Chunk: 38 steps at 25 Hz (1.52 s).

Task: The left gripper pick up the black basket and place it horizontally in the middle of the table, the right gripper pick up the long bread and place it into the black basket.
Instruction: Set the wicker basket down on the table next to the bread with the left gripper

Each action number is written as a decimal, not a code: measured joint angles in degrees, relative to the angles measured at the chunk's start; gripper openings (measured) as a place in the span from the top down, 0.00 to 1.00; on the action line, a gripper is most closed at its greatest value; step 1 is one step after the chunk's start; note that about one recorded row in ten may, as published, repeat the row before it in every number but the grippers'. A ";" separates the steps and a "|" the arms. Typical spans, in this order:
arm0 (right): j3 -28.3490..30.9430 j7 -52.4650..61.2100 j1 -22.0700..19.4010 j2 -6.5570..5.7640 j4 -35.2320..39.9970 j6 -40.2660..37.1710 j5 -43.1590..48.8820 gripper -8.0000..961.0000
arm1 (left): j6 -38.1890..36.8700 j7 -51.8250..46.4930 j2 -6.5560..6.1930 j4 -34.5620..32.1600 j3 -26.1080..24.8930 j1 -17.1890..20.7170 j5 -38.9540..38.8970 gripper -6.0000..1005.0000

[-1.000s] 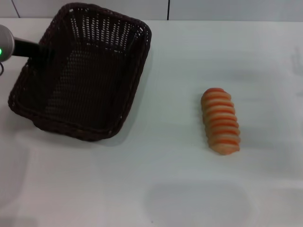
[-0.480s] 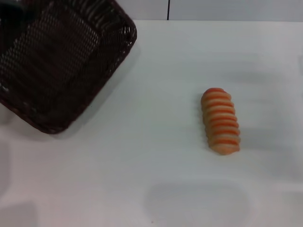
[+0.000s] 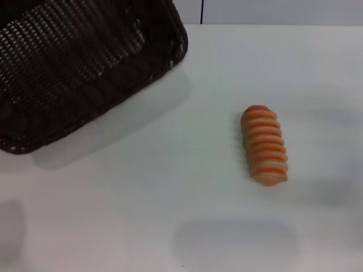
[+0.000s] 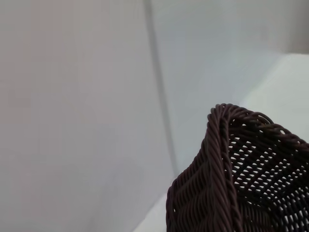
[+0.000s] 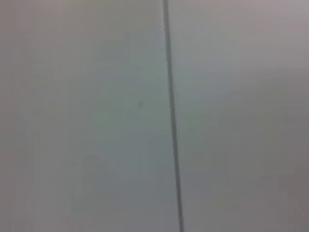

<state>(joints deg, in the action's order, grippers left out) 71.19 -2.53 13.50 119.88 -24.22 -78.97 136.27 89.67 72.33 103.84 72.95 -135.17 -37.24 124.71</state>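
The black basket point(image 3: 85, 62) was tipped up at the far left of the table point(image 3: 170, 215), cut off by the picture's top and left edges. The long bread point(image 3: 264, 145) lay well apart on the right, with bare table all around it. Neither claw showed, but the left one held the basket and the right one held nothing.

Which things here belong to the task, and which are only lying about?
Belonging to the task:
- black basket, tilted at the far left
- long bread, lying on the table

Only lying about:
- nothing else shows; neither gripper is in view
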 joint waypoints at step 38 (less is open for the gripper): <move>-17.70 -0.46 -6.66 -0.63 0.24 -8.84 -16.12 0.43 | 9.17 12.29 10.54 -13.37 8.38 -7.97 3.14 0.80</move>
<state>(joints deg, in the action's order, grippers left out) 53.49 -2.99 6.85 119.25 -23.97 -87.81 120.15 98.84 84.62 114.38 59.58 -126.79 -45.21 127.86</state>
